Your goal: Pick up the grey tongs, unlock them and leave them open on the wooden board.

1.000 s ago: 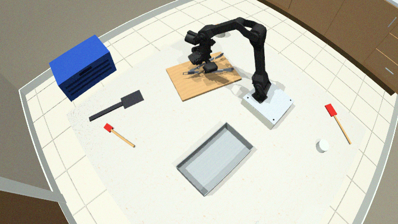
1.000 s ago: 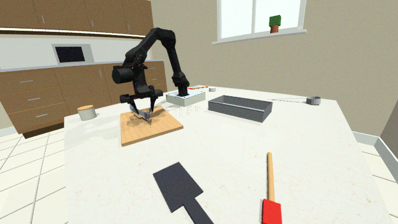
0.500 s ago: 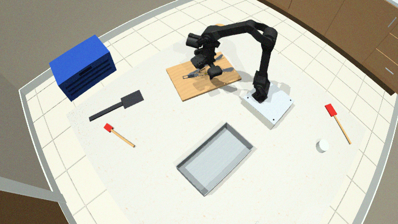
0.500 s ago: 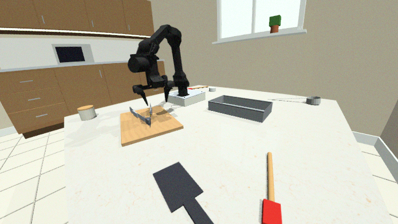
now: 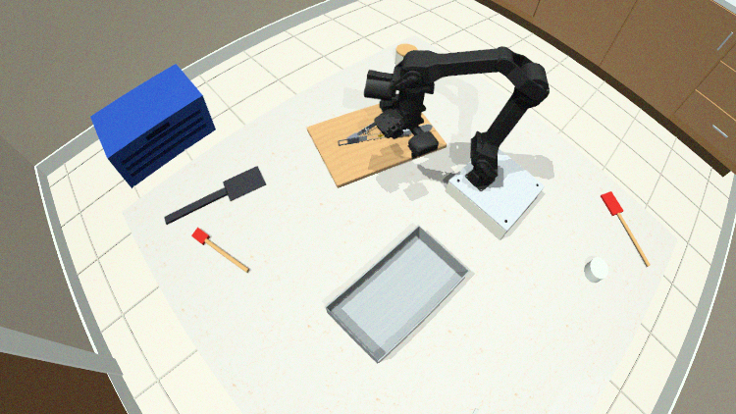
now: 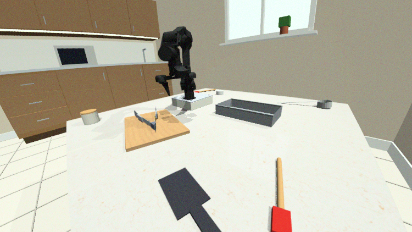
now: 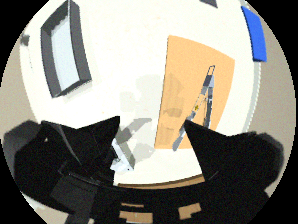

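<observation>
The grey tongs (image 5: 360,137) (image 6: 148,122) (image 7: 204,104) lie on the wooden board (image 5: 354,166) (image 6: 144,138) (image 7: 182,63) with their arms spread in a V. My gripper (image 5: 406,134) (image 6: 175,82) (image 7: 153,120) is open and empty. It hangs high above the board's edge nearest the arm base, clear of the tongs. The grey roasting tin (image 5: 352,332) (image 6: 248,114) (image 7: 85,63) stands empty on the table, apart from the board.
A blue box (image 5: 154,121) (image 7: 256,32) stands at the table's far corner. A black spatula (image 5: 226,190) (image 6: 187,195), two red spatulas (image 5: 218,249) (image 5: 622,224), a white cup (image 5: 596,268), a lidded canister (image 6: 89,116) and a metal measuring cup (image 6: 324,103) lie around. The arm stands on a white base (image 5: 501,203).
</observation>
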{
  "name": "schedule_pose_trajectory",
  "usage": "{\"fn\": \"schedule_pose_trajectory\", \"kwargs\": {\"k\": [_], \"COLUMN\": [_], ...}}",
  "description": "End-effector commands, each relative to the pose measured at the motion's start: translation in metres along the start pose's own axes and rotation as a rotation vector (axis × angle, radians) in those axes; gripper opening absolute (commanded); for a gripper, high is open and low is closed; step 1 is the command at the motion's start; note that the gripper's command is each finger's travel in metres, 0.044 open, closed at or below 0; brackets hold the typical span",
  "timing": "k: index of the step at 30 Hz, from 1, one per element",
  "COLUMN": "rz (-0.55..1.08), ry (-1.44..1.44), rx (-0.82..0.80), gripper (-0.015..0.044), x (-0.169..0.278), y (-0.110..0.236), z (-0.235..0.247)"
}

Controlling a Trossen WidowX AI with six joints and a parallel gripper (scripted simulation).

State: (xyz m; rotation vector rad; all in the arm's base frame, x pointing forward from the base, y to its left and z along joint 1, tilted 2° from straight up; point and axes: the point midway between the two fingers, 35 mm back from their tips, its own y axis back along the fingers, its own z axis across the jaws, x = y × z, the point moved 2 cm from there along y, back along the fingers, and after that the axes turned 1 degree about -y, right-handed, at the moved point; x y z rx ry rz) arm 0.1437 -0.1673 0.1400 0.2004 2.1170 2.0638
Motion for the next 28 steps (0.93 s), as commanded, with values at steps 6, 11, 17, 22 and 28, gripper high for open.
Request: {"fn": "schedule_pose_trajectory", "kwargs": {"k": [6, 11, 17, 22, 28], "rz": [-0.019, -0.019, -0.019, -0.019, -0.019], "ry": [0.002, 0.002, 0.002, 0.002, 0.002], "rx": [0.014, 0.014, 0.014, 0.014, 0.014], "gripper": [0.0440, 0.0440, 0.0440, 0.0440, 0.0440], "x": [0.001, 0.001, 0.001, 0.001, 0.001], "y": [0.048, 0.048, 0.048, 0.048, 0.048], "z": [-0.001, -0.001, -0.001, -0.001, -0.001]}}
